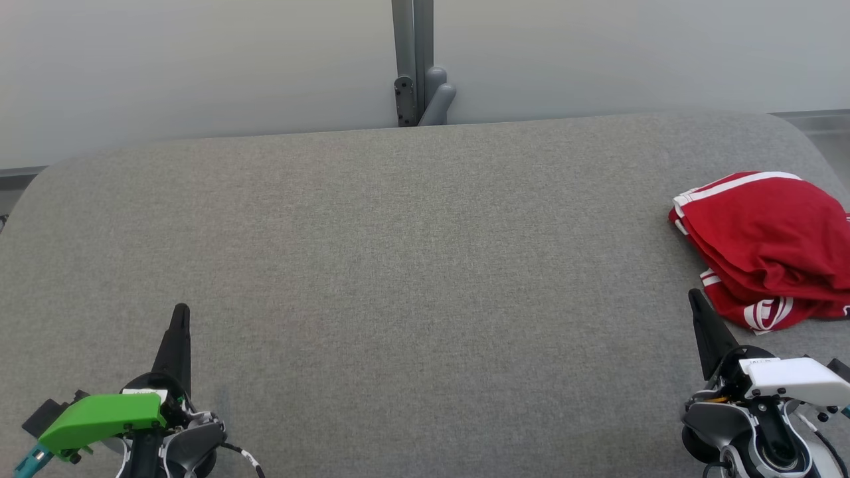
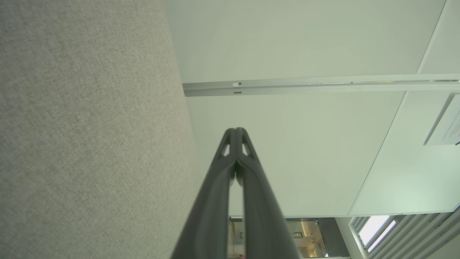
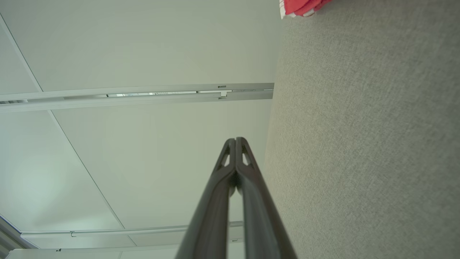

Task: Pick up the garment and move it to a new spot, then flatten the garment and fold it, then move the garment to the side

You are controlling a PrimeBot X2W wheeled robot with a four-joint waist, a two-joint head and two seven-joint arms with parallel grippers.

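Table (image 1: pixel 412 232): grey fabric top, spans nearly the whole head view. Far edge runs L-R under pale wall (image 1: pixel 199 60). Both far corners are rounded, one curving down at the view's L side, the other on the R beyond the garment. Grey post (image 1: pixel 413 60) stands behind the far edge at mid. Ctr and L of the table are open grey surface, so there's wide room btw the two claws and up to the far edge.

Garment (image 1: pixel 764 245): red w/ white stripes, bunched in loose layers on the robot's R side of the table, approx mid-depth. It's cut by the view's R edge, so full length and true long axis can't be told. On the visible part, stacked fold edges face L toward table ctr. A white-striped band runs L-R along the far side, rising a bit to the R. Another white-marked bit pokes out at the near side. It lies on the table, not lifted.

L claw (image 1: pixel 180 312): low L in head view, fingers pressed together, empty, tip pointing at the far edge. In L wrist view the fingers (image 2: pixel 215 201) meet at the tip, w/ table alongside and wall ahead.

R claw (image 1: pixel 694 295): low R, also closed and empty, tip near the garment's near-L corner. In R wrist view the garment shows as a red corner at the top edge, apart from the fingers (image 3: pixel 215 208).
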